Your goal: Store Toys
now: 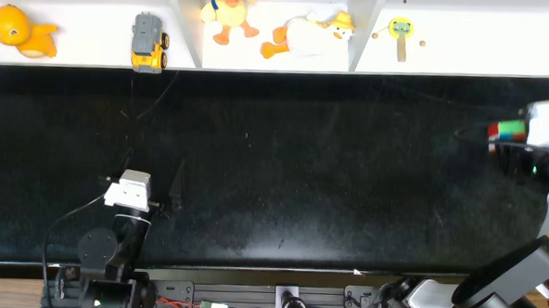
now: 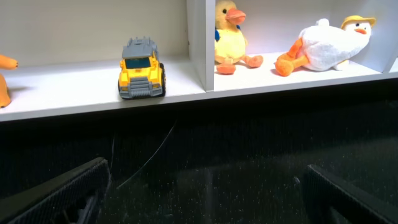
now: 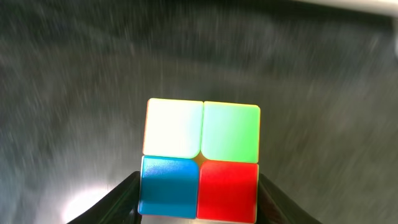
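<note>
A small puzzle cube with white, green, blue and red squares sits between the fingers of my right gripper, which is shut on it. In the top view the cube and right gripper are at the table's far right, short of the shelf. My left gripper stands open and holds nothing, well above the black table at the front left. It faces the white shelf. On the shelf stand a yellow toy truck, a yellow duck plush and a white duck plush.
An orange duck sits in the shelf's leftmost bay beside the truck. A small wooden rattle lies in the right bay. White dividers split the shelf. The black tabletop lies bare between the arms.
</note>
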You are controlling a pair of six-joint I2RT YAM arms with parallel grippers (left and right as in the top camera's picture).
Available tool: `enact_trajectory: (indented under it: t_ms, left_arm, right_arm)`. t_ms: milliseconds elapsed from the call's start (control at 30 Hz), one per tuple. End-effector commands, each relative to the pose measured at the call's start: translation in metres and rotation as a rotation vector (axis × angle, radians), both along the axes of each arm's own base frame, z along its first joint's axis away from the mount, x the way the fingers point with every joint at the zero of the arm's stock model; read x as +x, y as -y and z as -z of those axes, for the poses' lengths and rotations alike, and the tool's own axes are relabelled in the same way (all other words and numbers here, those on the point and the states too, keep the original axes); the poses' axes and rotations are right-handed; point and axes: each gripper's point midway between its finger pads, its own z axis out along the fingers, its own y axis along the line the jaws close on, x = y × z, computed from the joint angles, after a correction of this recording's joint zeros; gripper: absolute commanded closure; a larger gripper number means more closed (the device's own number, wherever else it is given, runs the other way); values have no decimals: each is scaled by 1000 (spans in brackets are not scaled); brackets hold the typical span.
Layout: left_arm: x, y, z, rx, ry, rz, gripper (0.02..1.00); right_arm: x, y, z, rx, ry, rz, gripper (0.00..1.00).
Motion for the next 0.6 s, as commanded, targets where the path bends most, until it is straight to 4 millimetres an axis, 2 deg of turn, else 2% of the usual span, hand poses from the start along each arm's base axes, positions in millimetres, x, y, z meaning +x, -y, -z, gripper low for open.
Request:
enact_trajectory:
  t_ms: [33, 167, 333, 600]
  left_arm:
    - [0, 0, 0, -10, 1, -5, 20]
    - [0, 0, 1, -10, 0, -5, 20]
    - [0, 0, 1, -10, 0, -5, 20]
    - [0, 0, 1, -10, 0, -5, 20]
  right_arm:
    - [36, -8, -56, -59, 125, -39, 509]
    - [65, -11, -72, -78, 147, -50, 514]
    - [103, -15, -81, -48, 168, -53, 511]
    - [147, -18, -77, 32, 175, -26, 500]
